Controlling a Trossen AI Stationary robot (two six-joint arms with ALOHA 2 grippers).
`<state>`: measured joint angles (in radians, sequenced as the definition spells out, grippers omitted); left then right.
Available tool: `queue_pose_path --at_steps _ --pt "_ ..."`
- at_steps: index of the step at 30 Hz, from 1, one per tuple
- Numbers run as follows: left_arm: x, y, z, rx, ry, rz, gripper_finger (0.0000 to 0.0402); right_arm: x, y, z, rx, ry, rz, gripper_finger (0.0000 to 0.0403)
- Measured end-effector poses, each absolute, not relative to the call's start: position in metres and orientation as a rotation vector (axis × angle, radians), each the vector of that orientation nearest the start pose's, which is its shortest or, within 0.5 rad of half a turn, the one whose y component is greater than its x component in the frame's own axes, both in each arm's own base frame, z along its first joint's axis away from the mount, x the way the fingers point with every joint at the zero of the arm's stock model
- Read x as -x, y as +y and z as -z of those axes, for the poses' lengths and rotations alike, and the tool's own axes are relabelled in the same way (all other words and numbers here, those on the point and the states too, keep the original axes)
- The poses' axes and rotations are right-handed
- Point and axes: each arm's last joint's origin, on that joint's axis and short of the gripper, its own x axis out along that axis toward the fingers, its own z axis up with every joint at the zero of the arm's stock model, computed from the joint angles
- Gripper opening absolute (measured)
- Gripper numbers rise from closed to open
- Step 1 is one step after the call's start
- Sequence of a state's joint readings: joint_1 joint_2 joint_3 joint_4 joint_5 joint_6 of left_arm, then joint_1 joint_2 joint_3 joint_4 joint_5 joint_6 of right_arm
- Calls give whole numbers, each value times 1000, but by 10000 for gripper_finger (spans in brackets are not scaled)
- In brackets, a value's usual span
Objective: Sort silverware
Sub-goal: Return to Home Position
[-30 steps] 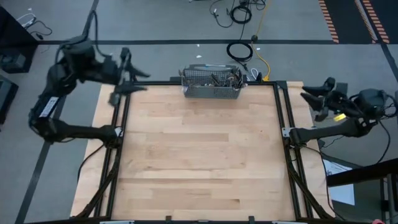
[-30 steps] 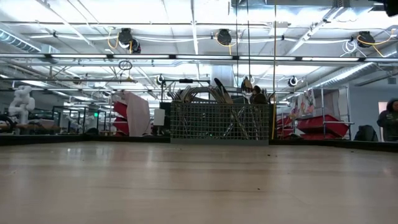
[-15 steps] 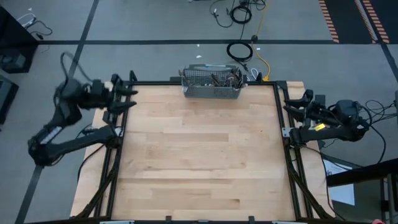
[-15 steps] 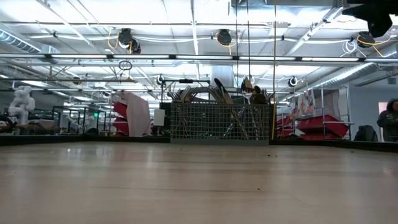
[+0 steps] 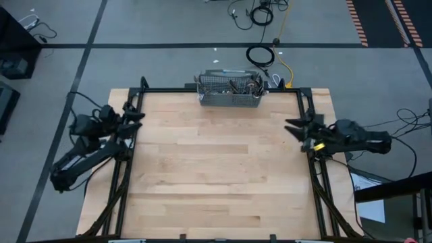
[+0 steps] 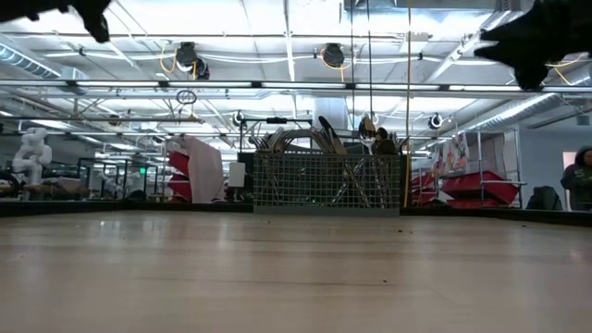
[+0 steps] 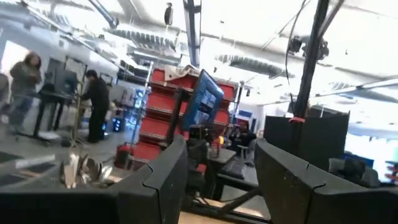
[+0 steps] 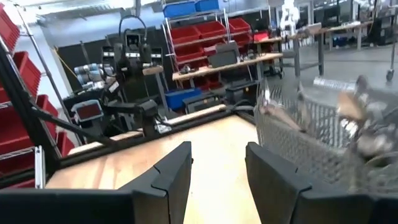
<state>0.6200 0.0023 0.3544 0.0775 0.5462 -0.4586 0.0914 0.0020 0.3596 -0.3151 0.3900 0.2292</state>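
A grey wire-mesh basket (image 5: 229, 98) stands at the middle of the far edge of the light wooden bench (image 5: 216, 175). The silverware (image 5: 244, 85), shiny metal forks, spoons and knives, sits inside this basket. In the low view the basket (image 6: 328, 180) is upright, and the silverware (image 6: 324, 129) pokes up over its rim, some pieces leaning.

The left end effector (image 5: 135, 115) is over the left edge of the bench, well apart from the basket. Its two dark fingers (image 7: 163, 183) are partly open and hold nothing.

The right end effector (image 5: 293, 126) is over the right edge of the bench, also well apart from the basket. Its two dark fingers (image 8: 171, 180) are partly open too, and they hold nothing. Past them the right wrist view shows the basket (image 8: 298, 140) with the silverware (image 8: 354, 118) in it, a bit blurry.

In the low view, dark parts of both arms show at the top corners. A person (image 6: 578, 180) stands far off in the room, behind the bench.
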Motion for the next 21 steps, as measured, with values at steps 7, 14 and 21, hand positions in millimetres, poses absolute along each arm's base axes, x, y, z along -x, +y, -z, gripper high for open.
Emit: queue_pose_path --at_steps 7,14,21 --pt "-65 25 -248 298 -312 68 187 -83 -2 -213 -272 -142 264 141" --pt "-78 31 -213 353 -310 116 187 -88 0 -200 -246 -154 247 141" --pt "-83 31 -197 346 -272 131 187 -95 2 -176 -197 -112 259 141"
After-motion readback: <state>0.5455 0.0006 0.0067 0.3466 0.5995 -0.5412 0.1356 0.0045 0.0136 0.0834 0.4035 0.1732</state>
